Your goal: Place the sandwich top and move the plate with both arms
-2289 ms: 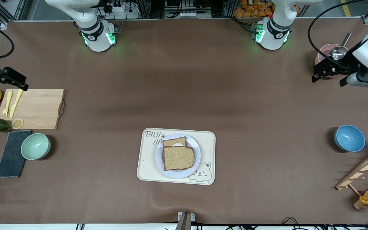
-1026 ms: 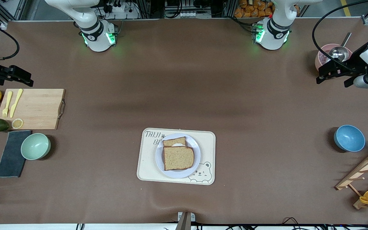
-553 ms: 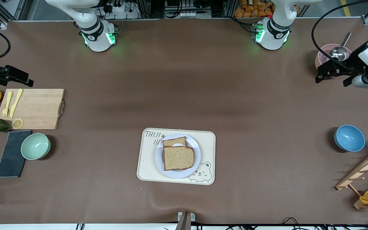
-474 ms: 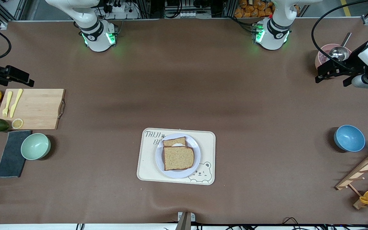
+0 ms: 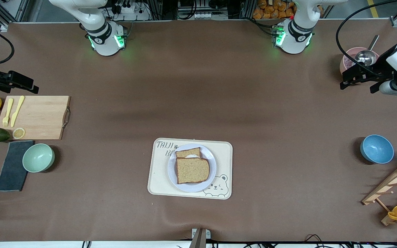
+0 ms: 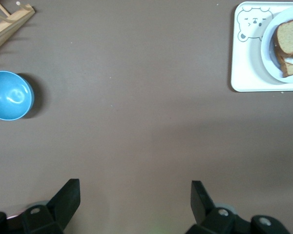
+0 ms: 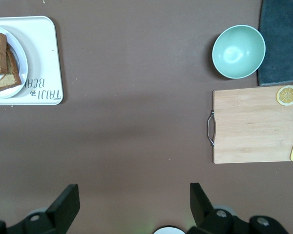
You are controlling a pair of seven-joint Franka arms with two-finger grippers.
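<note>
Sandwich top (image 5: 192, 170) lies on plate (image 5: 210, 179), overlapping second bread slice (image 5: 188, 152); white filling visible between slices
Plate sits on cream tray (image 5: 224, 151) with bear drawing, mid-table, near front camera
Left gripper (image 5: 357, 84) over table beside pink bowl (image 5: 347, 59) holding ladle (image 5: 365, 55); fingers spread, empty
Right gripper (image 5: 26, 86) above table edge just past cutting board (image 5: 41, 117); fingers not discernible

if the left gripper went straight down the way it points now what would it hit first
Probably just bare table. The left gripper hangs open over plain brown surface; the blue bowl and the tray sit well off to either side.
</note>
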